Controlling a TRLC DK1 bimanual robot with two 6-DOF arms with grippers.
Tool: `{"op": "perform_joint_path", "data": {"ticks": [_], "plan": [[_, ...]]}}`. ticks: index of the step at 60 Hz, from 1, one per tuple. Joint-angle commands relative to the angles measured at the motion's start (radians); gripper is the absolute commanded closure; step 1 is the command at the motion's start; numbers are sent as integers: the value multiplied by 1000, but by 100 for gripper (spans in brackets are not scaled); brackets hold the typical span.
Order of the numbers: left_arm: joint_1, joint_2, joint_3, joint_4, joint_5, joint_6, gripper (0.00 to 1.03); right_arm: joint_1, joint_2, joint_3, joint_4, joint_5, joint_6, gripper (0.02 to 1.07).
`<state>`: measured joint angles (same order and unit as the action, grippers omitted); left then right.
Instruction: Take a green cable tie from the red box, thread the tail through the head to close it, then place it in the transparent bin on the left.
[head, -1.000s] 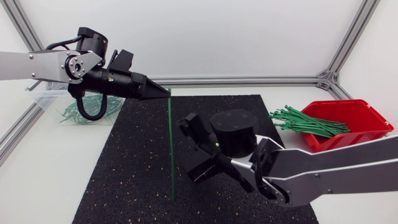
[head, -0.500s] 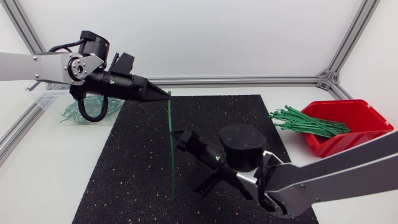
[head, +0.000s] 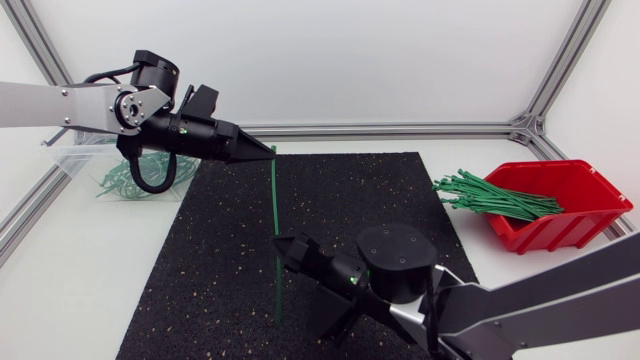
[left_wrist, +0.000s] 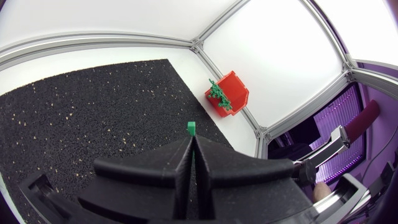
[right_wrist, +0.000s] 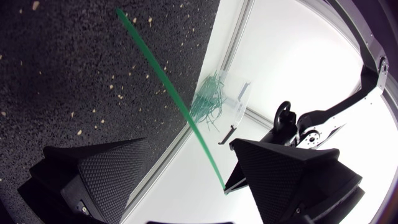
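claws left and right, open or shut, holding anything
Left claw: closed on the green cable tie, near its head end.
Right claw: open, with the tie passing through the gap, not clamped.

Tie splits the mat
The straight tie (head: 274, 215) bars the middle of the mat (head: 220, 250); bare mat lies open either side. The left arm (head: 120, 105) hangs over the bin (head: 75, 160); the right arm (head: 400, 265) covers the near right part.
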<state>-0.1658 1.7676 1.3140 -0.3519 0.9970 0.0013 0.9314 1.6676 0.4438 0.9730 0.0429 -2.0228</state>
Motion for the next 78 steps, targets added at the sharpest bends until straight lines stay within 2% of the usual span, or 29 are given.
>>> {"op": "perform_joint_path", "data": {"ticks": [1, 11, 27, 37, 62, 78], "plan": [[14, 29, 39, -10, 9, 29, 100, 26, -40, -45, 21, -23, -33, 7], [22, 43, 47, -10, 9, 34, 100, 55, -22, -79, 35, -37, -28, 7], [12, 43, 39, -15, 8, 34, 100, 63, 89, -30, 39, -34, -30, 7], [14, 43, 37, -16, 8, 35, 100, 66, 119, -13, 39, -71, -40, 10], [11, 41, 39, -21, 9, 40, 100, 3, 119, 6, 43, -296, -116, 7], [15, 44, 41, -21, 9, 42, 100, -54, 175, 56, 32, -368, -146, 7]]}}
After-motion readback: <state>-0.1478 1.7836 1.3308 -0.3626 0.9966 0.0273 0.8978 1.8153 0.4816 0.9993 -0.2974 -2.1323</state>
